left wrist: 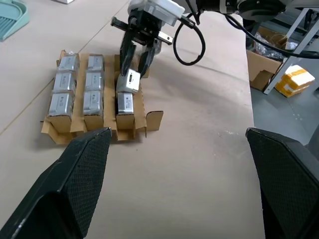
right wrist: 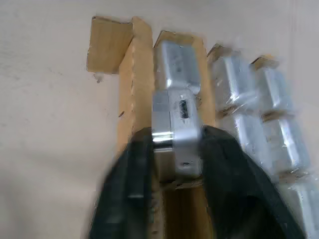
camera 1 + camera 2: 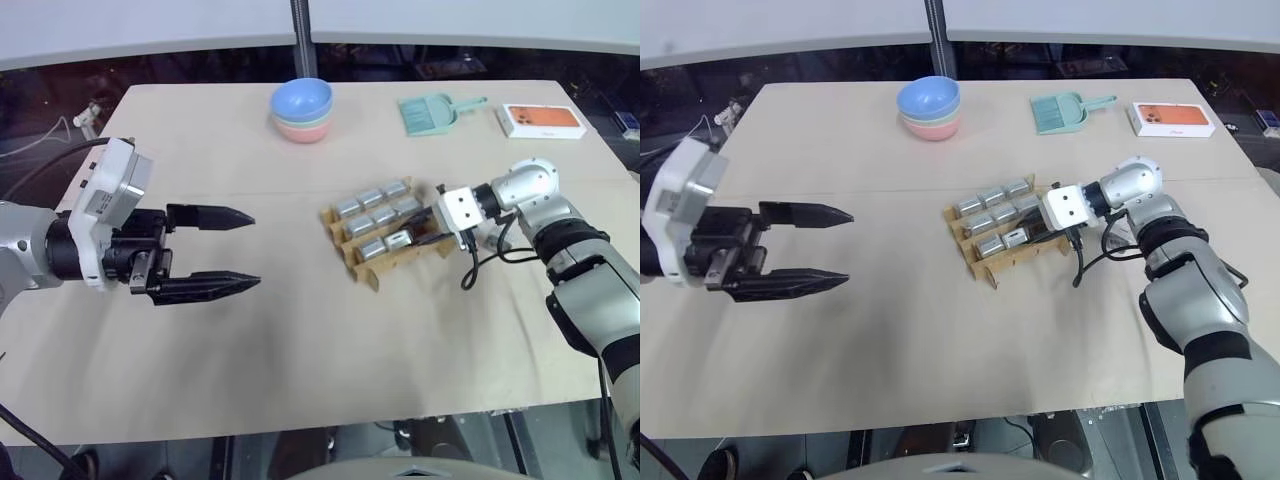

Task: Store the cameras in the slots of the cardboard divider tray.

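A robotics lab or test bay is showing here: a plain tan surface (image 3: 300, 330) is standing in front of a metal post (image 3: 301, 40), cables are trailing off its far left edge, and cardboard boxes (image 1: 291, 79) are lying on a grey floor beside a metal frame leg (image 1: 289, 47).

Even, bright overhead light falls on the pale beige table (image 3: 300, 330), and shadows beneath things are soft and faint. The head views are sharp. In the right wrist view the silver-grey boxy cameras (image 2: 249, 109) are smeared and the near black fingers (image 2: 127, 199) are out of focus.
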`<state>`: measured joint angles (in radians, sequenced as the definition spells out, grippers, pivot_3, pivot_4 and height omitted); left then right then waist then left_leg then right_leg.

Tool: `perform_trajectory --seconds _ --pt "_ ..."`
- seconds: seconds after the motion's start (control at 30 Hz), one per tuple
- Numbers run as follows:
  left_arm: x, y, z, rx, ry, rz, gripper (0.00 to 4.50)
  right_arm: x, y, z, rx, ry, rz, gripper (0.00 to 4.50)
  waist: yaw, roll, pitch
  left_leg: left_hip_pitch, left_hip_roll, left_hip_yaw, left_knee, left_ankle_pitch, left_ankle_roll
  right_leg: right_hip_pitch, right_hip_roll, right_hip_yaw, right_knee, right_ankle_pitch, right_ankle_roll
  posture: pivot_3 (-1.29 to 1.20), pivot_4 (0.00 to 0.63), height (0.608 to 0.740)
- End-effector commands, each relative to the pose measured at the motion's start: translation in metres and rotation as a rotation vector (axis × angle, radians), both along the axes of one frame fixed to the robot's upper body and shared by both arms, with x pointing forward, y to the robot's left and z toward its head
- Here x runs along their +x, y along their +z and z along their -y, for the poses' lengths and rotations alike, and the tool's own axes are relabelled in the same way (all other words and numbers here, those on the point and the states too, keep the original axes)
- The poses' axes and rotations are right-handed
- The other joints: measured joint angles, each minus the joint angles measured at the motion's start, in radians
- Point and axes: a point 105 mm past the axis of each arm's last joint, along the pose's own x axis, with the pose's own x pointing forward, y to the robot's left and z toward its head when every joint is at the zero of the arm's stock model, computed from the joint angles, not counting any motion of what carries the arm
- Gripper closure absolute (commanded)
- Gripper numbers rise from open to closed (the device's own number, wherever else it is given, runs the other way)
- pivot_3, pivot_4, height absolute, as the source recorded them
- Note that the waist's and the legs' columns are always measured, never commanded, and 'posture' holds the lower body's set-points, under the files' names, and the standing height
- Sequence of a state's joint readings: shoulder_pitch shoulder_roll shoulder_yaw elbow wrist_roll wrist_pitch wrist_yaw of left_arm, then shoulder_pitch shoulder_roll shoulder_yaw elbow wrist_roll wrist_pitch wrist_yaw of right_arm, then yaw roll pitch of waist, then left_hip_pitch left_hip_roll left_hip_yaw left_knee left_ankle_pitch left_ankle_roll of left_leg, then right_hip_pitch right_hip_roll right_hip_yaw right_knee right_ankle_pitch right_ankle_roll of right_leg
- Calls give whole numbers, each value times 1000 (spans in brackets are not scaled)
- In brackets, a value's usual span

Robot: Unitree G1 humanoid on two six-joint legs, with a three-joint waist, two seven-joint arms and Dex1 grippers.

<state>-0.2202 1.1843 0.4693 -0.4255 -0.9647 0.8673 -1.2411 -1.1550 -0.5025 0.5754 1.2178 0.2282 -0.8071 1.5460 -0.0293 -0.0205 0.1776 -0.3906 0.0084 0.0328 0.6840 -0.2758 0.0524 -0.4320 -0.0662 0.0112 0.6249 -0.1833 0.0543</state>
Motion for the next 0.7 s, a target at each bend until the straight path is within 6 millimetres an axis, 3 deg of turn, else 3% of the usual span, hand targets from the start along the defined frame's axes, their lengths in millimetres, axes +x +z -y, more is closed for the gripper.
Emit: perform_trajectory --seconds 0.03,0.1,0.33,0.53,0.7 --pt "-1 7 3 7 -17 43 0 -7 -14 6 -46 23 -62 947 -2 0 0 0 0 0 0 0 0 0 0 0 0 0 0 0 150 740" --pt "-1 7 4 6 -23 43 0 -6 -10 5 -26 16 -51 17 -5 0 0 0 0 0 0 0 0 0 0 0 0 0 0 0 150 740" --pt "1 7 6 1 -37 38 0 2 14 9 164 -74 -79 17 -7 1 1 -1 0 0 0 0 0 -1 0 0 0 0 0 0 150 740" --pt "3 6 9 -5 -54 33 0 8 57 26 407 -169 -76 17 -8 3 3 -3 0 0 0 0 0 -2 0 0 0 0 0 0 150 740" --pt "4 6 11 -6 -72 30 0 10 55 59 433 -364 -68 17 -1 4 3 -4 0 -1 0 0 0 -2 0 -1 0 0 0 0 150 740"
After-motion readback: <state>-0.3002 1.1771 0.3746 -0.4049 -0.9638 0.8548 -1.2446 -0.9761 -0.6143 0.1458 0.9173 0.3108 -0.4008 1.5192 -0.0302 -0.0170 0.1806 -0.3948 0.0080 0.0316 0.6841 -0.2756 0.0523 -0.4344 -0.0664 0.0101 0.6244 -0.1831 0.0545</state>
